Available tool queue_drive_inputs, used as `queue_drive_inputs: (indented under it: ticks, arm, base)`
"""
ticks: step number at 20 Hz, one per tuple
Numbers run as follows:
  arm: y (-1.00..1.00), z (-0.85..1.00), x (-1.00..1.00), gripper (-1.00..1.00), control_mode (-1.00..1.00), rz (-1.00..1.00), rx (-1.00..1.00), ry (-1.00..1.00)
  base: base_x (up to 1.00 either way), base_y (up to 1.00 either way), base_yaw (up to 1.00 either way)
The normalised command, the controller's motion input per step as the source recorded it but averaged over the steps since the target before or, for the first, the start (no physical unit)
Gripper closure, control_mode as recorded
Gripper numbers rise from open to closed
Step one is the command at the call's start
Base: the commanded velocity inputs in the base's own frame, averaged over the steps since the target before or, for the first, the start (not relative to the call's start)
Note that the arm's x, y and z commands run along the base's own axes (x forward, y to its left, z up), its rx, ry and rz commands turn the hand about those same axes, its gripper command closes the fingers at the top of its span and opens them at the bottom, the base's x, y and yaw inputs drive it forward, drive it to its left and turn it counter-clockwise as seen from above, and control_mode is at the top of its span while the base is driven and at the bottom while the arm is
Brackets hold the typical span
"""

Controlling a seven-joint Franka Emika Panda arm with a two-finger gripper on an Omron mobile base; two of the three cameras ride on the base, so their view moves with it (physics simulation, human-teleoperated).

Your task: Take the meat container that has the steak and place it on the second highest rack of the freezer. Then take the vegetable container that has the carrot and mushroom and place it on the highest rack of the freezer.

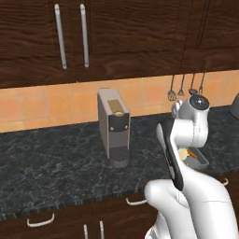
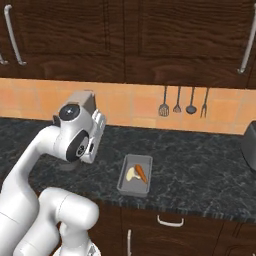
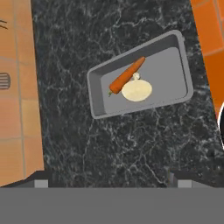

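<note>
Countertop [image 2: 200, 165] of dark speckled stone runs under the wooden cabinets [image 2: 150, 40] and the orange tiled backsplash [image 2: 130, 107], and we hold our arm [image 2: 35, 150] raised above it, right of the coffee machine [image 1: 113, 126] in the left base view and partly hiding that machine in the right base view. On this surface, near the front edge, sits the vegetable container [image 3: 140, 81], a shallow grey tray lying flat and skewed in the hand view. Inside it the carrot [image 3: 126, 75] lies diagonally, with the mushroom [image 3: 137, 90] touching its lower side, both toward one half of the tray. Our gripper [image 3: 111, 183] looks straight down from well above; its fingertips [image 3: 41, 183] stand wide apart at the bottom of the hand view and hold nothing, so it is released. We judge the step in hand to be the reach for this tray. To do it well, we should bring the hand over the tray, roll the wrist until the fingers line up across one long wall (the bare half, away from the vegetables, looks safest), then descend straight and close on the rim without tipping it. Hanging utensils [image 2: 182, 102] on the wall stay well clear.
</note>
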Motion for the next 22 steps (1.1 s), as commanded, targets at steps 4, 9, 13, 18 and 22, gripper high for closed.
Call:
queue_drive_inputs:
  ticks: [4, 9, 13, 18, 22]
  arm:
    - [0.00, 0.00, 0.00, -1.00, 1.00, 0.00, 0.00, 0.00]
    - [0.00, 0.00, 0.00, -1.00, 1.00, 0.00, 0.00, 0.00]
    - [0.00, 0.00, 0.05, -1.00, -1.00, 0.00, 0.00, 0.00]
    - [-0.49, -0.02, 0.12, -1.00, -1.00, 0.01, 0.00, 0.00]
    - [-1.00, -0.19, 0.05, -1.00, -1.00, 0.14, 0.01, 0.00]
  base:
    - [0.15, 0.00, 0.23]
    - [0.00, 0.00, 0.03]
    - [0.01, 0.00, 0.00]
    - [0.00, 0.00, 0.00]
    - [0.00, 0.00, 0.00]
